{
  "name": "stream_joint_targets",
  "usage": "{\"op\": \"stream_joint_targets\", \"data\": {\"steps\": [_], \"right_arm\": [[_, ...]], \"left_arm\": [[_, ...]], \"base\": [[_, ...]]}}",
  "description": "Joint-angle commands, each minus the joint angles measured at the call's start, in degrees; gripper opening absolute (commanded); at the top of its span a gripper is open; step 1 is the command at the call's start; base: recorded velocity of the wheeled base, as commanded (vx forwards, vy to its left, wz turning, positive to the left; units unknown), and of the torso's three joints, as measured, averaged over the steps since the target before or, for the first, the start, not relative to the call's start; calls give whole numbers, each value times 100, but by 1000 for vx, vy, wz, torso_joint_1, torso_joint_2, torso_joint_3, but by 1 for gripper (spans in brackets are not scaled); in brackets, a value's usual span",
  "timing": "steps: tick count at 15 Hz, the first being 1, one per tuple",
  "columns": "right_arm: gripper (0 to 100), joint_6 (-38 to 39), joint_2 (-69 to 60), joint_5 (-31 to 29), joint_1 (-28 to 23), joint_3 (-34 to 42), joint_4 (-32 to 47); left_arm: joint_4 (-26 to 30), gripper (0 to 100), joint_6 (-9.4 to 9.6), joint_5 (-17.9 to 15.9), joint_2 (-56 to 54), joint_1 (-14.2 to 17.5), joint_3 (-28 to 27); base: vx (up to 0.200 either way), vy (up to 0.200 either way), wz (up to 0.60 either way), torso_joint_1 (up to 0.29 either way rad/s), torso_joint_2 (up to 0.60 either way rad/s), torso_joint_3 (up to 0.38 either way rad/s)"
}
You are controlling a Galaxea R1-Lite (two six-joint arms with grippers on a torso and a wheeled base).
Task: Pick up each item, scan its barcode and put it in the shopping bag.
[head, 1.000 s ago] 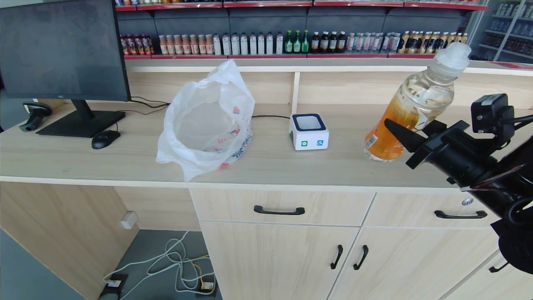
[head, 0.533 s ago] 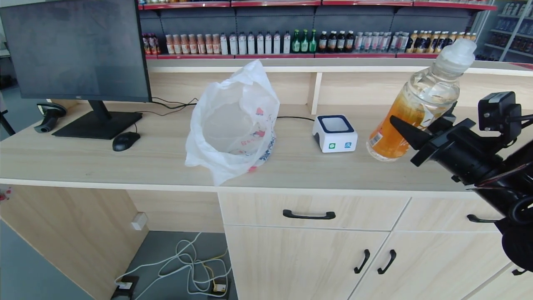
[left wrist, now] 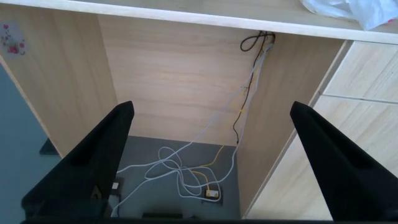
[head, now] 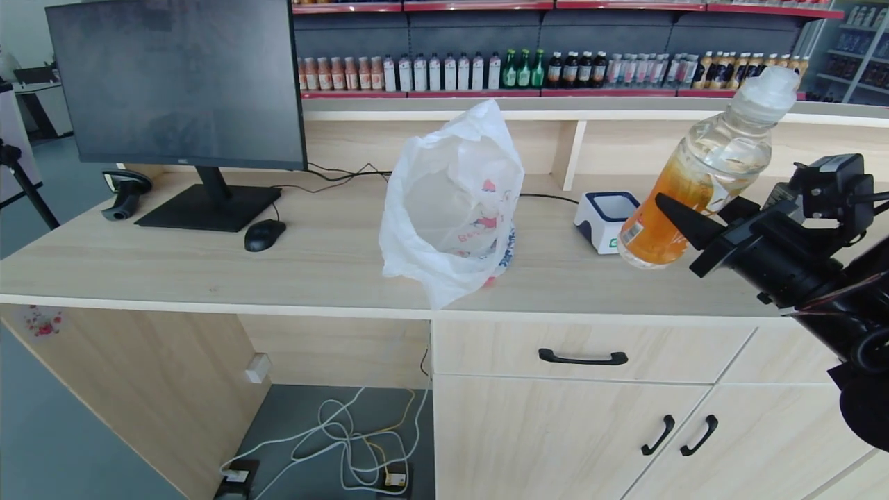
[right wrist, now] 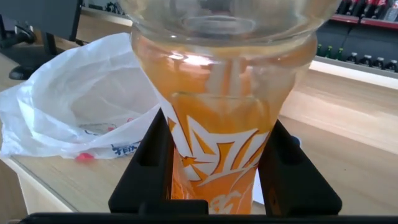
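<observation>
My right hand (head: 701,208) is closed around the lower body of an orange drink bottle (head: 701,167), held tilted, with its cap toward the upper right of the head view. The bottle's base hangs just beside the white scanner (head: 603,221) on the table (head: 208,271), partly overlapping it in the picture. Left of the scanner, at frame centre, the white shopping bag (head: 451,208) stands open; I see nothing inside it. My left hand (left wrist: 210,112) hangs spread open and empty, out beyond the table edge. I judge the pickup done; scanning and bagging remain.
</observation>
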Motion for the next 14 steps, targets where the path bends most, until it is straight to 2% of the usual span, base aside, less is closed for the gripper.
{"op": "stream_joint_targets", "data": {"steps": [1, 3, 9, 14], "right_arm": [[0, -2, -3, 6, -12, 14, -3], [0, -2, -29, 6, -12, 23, -3], [0, 7, -47, 6, -12, 67, -3], [0, -2, -38, 14, 23, 67, -3]], "left_arm": [[3, 100, -6, 1, -2, 4, 0], [3, 100, -6, 1, -2, 4, 0], [-6, 100, -6, 1, -2, 4, 0], [-6, 100, -15, 1, -2, 4, 0]], "base": [[0, 0, 0, 0, 0, 0], [0, 0, 0, 0, 0, 0], [200, 0, 0, 1, 2, 0], [0, 0, 0, 0, 0, 0]]}}
